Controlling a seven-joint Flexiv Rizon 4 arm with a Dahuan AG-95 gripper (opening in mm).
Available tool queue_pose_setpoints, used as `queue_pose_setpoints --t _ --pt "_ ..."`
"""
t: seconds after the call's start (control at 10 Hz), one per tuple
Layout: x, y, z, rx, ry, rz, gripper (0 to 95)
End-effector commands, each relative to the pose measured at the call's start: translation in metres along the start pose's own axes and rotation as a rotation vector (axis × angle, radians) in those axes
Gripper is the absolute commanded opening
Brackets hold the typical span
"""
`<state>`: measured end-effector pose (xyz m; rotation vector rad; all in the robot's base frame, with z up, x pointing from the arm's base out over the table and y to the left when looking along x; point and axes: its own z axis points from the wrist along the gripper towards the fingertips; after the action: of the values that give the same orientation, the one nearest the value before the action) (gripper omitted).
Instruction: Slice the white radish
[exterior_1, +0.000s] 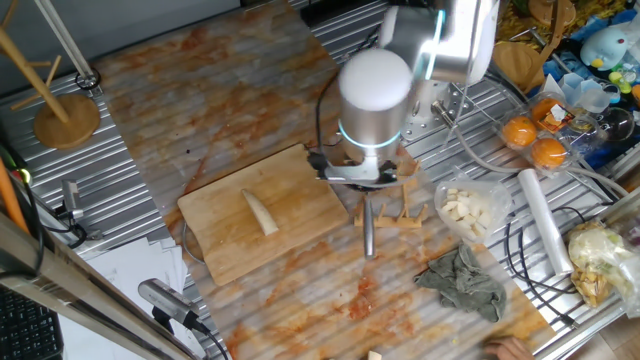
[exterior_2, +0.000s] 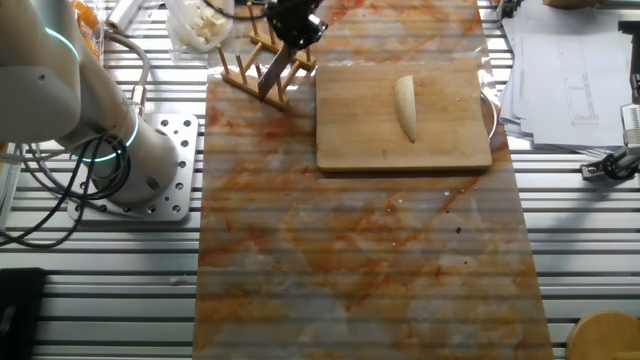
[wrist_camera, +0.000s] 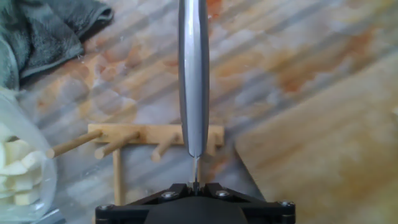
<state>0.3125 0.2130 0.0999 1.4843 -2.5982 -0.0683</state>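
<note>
One cut piece of white radish lies on the cutting board; right of it the claw pinches a knife above the wooden rack.

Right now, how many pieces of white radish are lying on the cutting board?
1. One cut piece of white radish lies near the middle of the cutting board. The gripper holds the knife beside the board.

Wooden peg rack stands beside the cutting board.

No legible text or labels
</note>
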Motion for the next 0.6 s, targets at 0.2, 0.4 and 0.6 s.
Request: queue_pose_setpoints --t 0.2,0.4,0.6 --pt "-0.005 -0.006 -0.020 -0.013 0.014 0.059 0.0" --pt "-0.006 -0.011 -0.033 -0.018 0.018 0.101 0.0" --pt "-0.002 -0.017 -0.049 -0.027 0.018 0.121 0.0"
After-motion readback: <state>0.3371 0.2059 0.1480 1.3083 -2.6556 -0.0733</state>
